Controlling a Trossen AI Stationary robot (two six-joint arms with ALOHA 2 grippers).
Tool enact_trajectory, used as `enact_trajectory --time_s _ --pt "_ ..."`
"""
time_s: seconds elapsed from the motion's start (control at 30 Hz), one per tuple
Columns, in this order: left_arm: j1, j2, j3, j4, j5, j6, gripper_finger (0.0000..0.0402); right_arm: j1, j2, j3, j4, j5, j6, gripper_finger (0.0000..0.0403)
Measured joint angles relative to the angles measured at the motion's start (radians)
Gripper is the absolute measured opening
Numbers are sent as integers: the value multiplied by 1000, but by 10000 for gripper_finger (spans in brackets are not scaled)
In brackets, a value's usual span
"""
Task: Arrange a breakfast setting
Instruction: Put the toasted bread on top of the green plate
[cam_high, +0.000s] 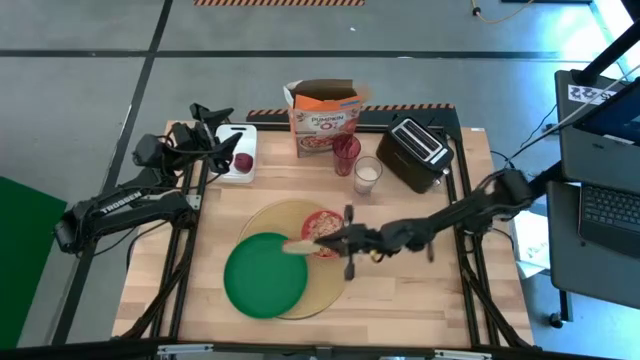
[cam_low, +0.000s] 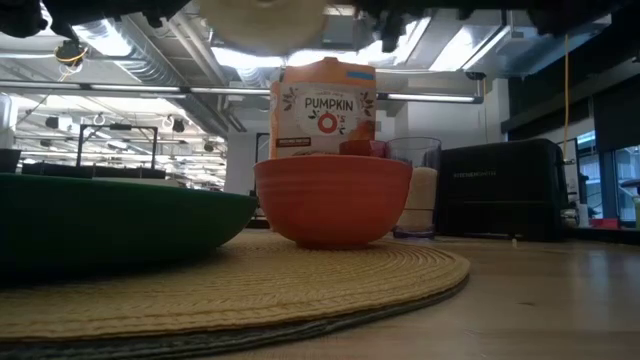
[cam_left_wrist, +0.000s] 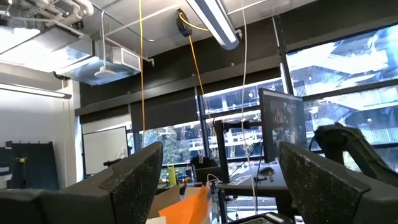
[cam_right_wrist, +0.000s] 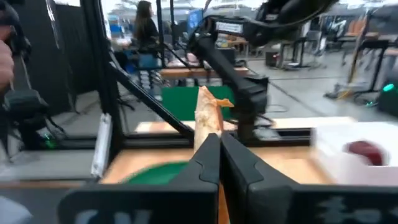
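Right gripper (cam_high: 312, 245) holds the bread ring (cam_high: 296, 245) over the green plate's (cam_high: 262, 276) edge

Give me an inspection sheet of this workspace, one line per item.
Surface: wooden table, placemat near centre.
Job's things: green plate and red bowl on placemat; fruit on cutting board; bread held above plate's edge.
Clutter: cereal box, toaster, milk glass, red cup.
Grippers: right gripper shut on bread; left gripper open near board.
Cables: yellow cord overhead.
Surroundings: person in background.
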Motion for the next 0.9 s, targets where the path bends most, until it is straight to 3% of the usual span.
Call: enact_trajectory --time_s 0.27,0.5,0.7,0.9 --pt "0 0 0 30 44 -19 314 23 217 260 -7 -123 169 1" --pt "0 -2 0 38 57 -20 314 36 301 469 -399 -131 317 1" --pt "0 -2 0 33 96 -60 314 33 414 650 -555 -197 382 1" --pt "0 -7 0 38 131 -92 314 21 496 767 -694 -199 477 1"
